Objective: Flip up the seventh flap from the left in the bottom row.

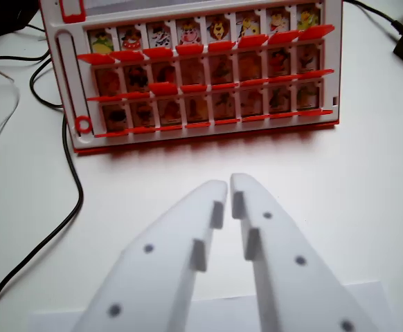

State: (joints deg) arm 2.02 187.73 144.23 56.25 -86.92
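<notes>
The flap board [201,76] stands beyond the pincer [228,185]; a cable [63,221] runs to its left.

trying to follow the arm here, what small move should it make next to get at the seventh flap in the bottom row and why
Probably ease forward and toward the wrist view's right. The gripper, its fingers nearly closed, sits short of the red game board with bare table between, and points near the row's middle, while the seventh flap lies further right.
</notes>
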